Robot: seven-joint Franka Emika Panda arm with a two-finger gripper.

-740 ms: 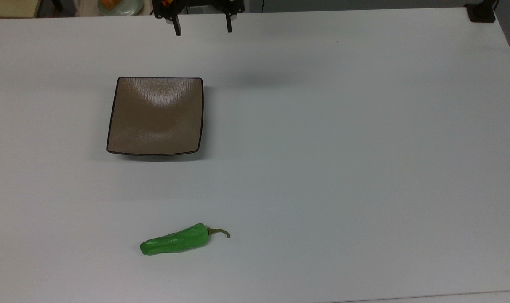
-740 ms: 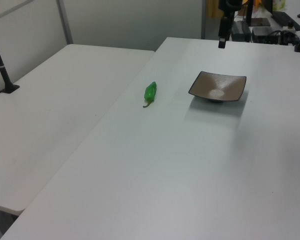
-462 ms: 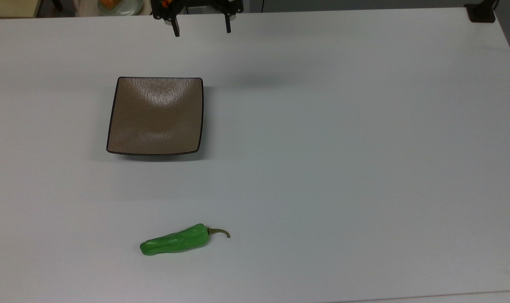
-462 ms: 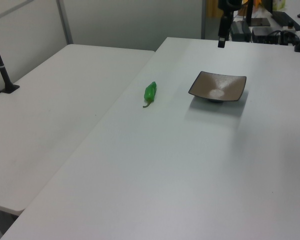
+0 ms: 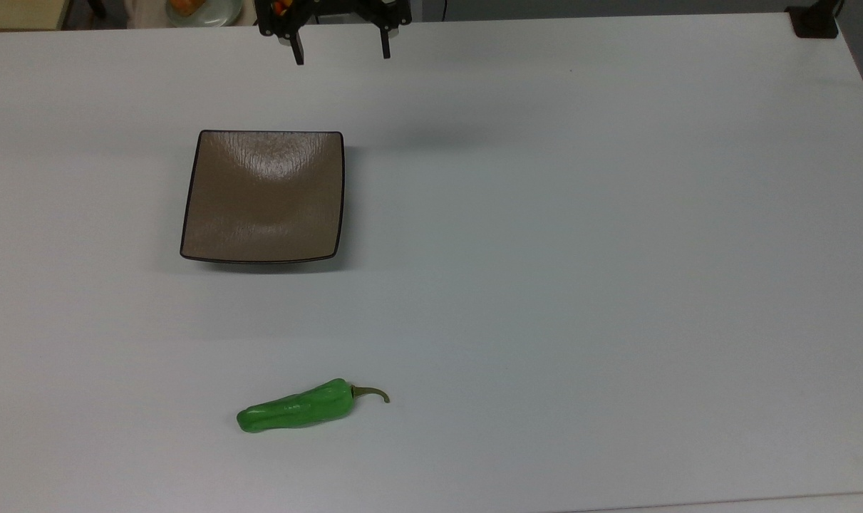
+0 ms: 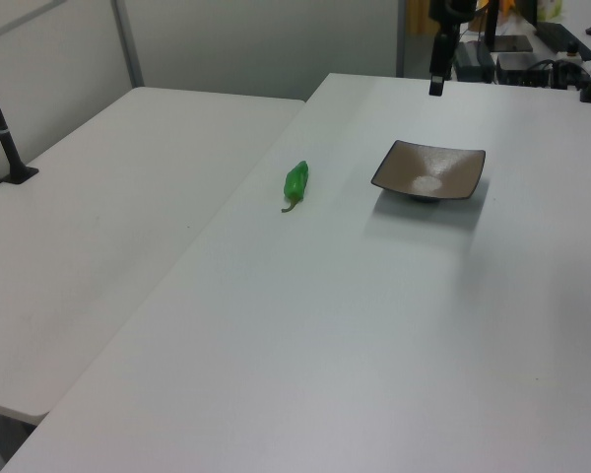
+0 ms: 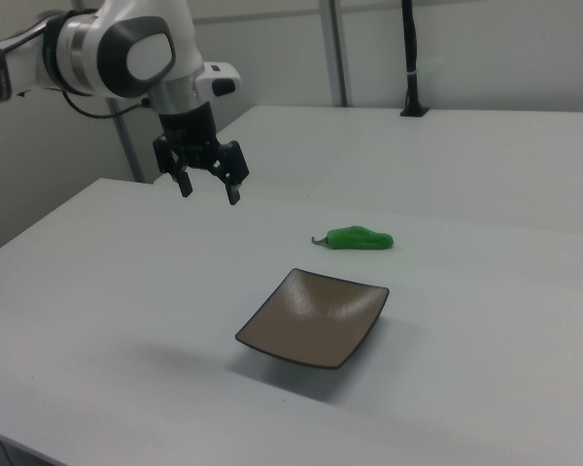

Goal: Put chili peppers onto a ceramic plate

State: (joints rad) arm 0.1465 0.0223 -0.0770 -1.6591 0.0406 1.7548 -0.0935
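White surface (image 5: 581, 249): chili pepper (image 5: 297, 408) lies at 6 o'clock from the ceramic plate (image 5: 264, 196), well apart. Tool (image 5: 340, 51), fingers spread and empty, hangs at the plate's 12 o'clock.

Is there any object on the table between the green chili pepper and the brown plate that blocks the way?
No. Only bare white table lies between the chili pepper and the ceramic plate. The plate is empty.
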